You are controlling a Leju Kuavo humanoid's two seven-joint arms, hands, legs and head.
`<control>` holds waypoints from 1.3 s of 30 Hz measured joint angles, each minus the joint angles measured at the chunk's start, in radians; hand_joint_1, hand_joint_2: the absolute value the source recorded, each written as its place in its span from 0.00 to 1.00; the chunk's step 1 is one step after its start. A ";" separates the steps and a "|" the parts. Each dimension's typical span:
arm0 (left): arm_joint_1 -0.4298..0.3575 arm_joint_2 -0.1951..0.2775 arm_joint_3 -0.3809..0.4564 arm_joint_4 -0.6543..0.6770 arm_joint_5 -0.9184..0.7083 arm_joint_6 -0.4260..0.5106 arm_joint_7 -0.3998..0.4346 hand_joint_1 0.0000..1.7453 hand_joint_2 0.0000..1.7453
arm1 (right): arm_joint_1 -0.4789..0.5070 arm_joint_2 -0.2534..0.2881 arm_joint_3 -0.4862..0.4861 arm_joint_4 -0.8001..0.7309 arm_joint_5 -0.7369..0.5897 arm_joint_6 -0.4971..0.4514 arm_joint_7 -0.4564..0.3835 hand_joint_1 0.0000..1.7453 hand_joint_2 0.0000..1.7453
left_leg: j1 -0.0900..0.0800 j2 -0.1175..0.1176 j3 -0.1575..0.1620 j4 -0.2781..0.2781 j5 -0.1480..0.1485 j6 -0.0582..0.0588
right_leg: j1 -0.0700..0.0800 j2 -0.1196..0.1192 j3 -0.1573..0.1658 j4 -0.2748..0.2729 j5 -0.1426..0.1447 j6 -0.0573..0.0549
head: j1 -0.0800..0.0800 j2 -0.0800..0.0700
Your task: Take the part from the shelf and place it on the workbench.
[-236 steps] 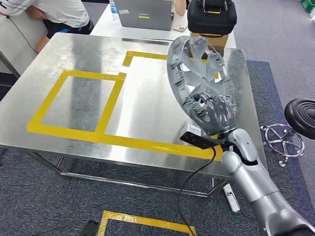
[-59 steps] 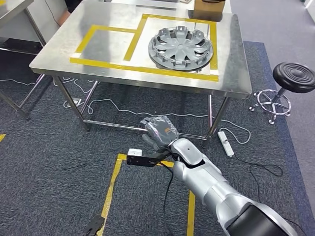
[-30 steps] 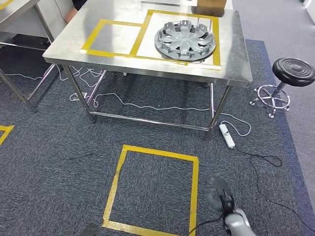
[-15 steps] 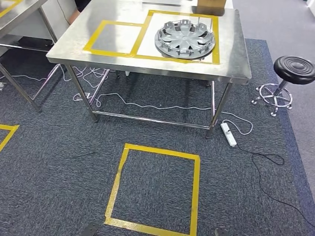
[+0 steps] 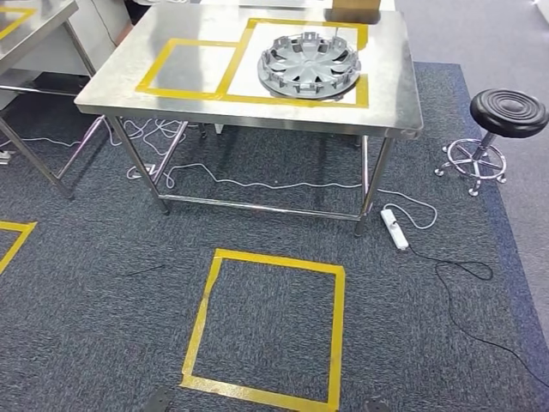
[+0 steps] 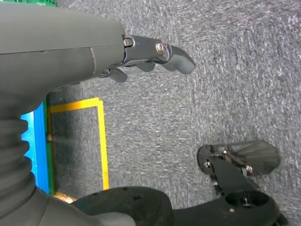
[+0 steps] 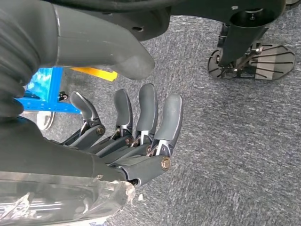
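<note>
Both hands hang empty over the carpet, the left hand (image 6: 149, 54) and right hand (image 7: 138, 136) with fingers apart; the part (image 5: 310, 64) lies flat on the workbench (image 5: 389, 94), well ahead.

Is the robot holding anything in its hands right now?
No. The right hand has its fingers spread over carpet with nothing in them, and the left hand holds nothing either. The hubcap lies on the workbench.
</note>
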 joint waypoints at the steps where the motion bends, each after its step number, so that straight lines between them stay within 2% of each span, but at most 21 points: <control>1: 0.000 0.000 0.000 0.000 0.000 0.000 0.000 0.00 1.00 | 0.000 0.000 0.000 0.000 0.000 0.000 0.000 1.00 1.00 | 0.000 0.000 -0.002 0.000 0.001 -0.001 | 0.000 0.000 -0.001 0.000 0.001 0.000 | 0.000 0.000; 4: 0.000 -0.001 0.000 0.000 0.000 0.000 0.000 0.00 1.00 | 0.000 0.000 0.002 0.000 0.000 0.000 -0.004 1.00 1.00 | -0.001 0.000 -0.005 0.000 0.002 -0.001 | -0.001 0.000 -0.004 -0.001 0.005 0.002 | 0.000 0.000; 10: 0.000 -0.001 0.000 0.000 0.000 0.005 -0.012 0.00 1.00 | 0.000 0.001 0.005 0.000 -0.001 -0.001 -0.046 1.00 1.00 | -0.005 0.000 -0.012 0.001 0.007 0.005 | -0.005 0.000 -0.009 -0.003 0.011 0.008 | 0.000 0.000; 18: -0.001 -0.002 0.001 0.000 0.000 0.024 -0.028 0.00 1.00 | -0.002 0.003 -0.002 0.000 -0.033 -0.018 -0.109 1.00 1.00 | -0.007 0.000 -0.017 0.001 0.011 0.007 | -0.007 0.000 -0.014 -0.003 0.015 0.010 | 0.000 0.000; 30: -0.001 -0.003 0.001 0.000 0.000 0.027 -0.028 0.00 1.00 | -0.002 0.003 -0.021 0.001 -0.038 -0.025 -0.123 1.00 1.00 | -0.007 0.000 -0.021 0.001 0.015 0.007 | -0.007 0.000 -0.018 -0.003 0.019 0.010 | 0.000 0.000; 31: -0.001 -0.003 0.001 0.000 0.000 0.027 -0.028 0.00 1.00 | -0.003 0.004 -0.021 0.001 -0.032 -0.030 -0.123 1.00 1.00 | -0.008 0.000 -0.022 0.002 0.014 0.010 | -0.009 0.000 -0.017 -0.006 0.021 0.013 | 0.000 0.000; 34: -0.002 -0.006 0.001 0.000 0.000 0.028 -0.028 0.00 1.00 | -0.004 0.005 -0.021 0.001 -0.007 -0.049 -0.123 1.00 1.00 | -0.003 -0.002 -0.006 -0.038 0.034 0.034 | -0.011 -0.003 -0.009 -0.024 0.025 0.028 | -0.004 0.000; 35: -0.003 -0.007 0.001 0.000 0.000 0.028 -0.028 0.00 1.00 | -0.005 0.005 -0.021 0.001 -0.001 -0.055 -0.123 1.00 1.00 | 0.002 -0.004 0.002 -0.058 0.046 0.039 | -0.010 -0.004 -0.013 -0.012 0.008 0.034 | -0.004 0.000; 36: -0.003 -0.009 0.001 0.000 0.000 0.028 -0.028 0.00 1.00 | -0.005 0.005 -0.020 0.001 0.003 -0.060 -0.123 1.00 1.00 | 0.008 -0.005 0.007 -0.072 0.057 0.038 | -0.011 -0.004 -0.026 0.024 -0.022 0.040 | -0.002 0.000; 38: -0.004 -0.010 0.001 0.000 0.000 0.028 -0.029 0.00 1.00 | -0.006 0.005 -0.020 0.002 0.007 -0.068 -0.123 1.00 1.00 | 0.015 -0.010 0.002 -0.077 0.065 0.031 | -0.019 -0.004 -0.070 0.147 -0.102 0.057 | 0.000 0.000; 39: -0.004 -0.011 0.002 0.000 0.000 0.028 -0.029 0.00 1.00 | -0.005 0.005 -0.020 0.002 0.008 -0.071 -0.122 1.00 1.00 | 0.021 -0.015 -0.003 -0.075 0.068 0.025 | -0.025 -0.004 -0.085 0.198 -0.127 0.066 | 0.001 0.000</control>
